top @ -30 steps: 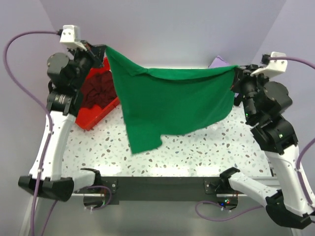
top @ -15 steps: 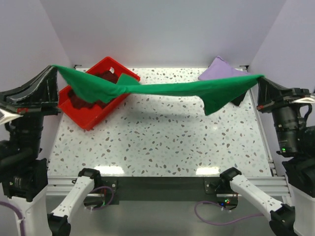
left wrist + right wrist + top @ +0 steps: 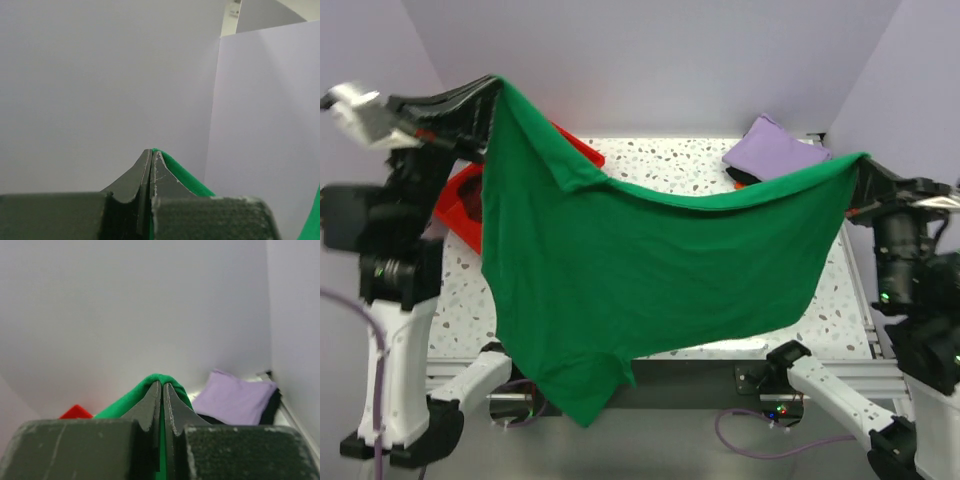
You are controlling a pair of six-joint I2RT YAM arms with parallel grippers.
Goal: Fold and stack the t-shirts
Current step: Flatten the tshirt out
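Above table (image 3: pixel 670 165) | soft green t-shirt (image 3: pixel 650 270) (draped, smooth) | left pincer (image 3: pixel 498 84), right pincer (image 3: pixel 860 162) pinching its edge

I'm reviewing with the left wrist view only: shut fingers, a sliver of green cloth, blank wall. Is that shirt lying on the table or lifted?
Observer: Lifted. The green t-shirt hangs spread out in the air above the table.
Operator: What holds its other end?
Observer: The right gripper, shut on the opposite top corner.
Operator: Is any shirt already folded?
Observer: Yes, a lavender t-shirt lies folded at the table's far right corner.
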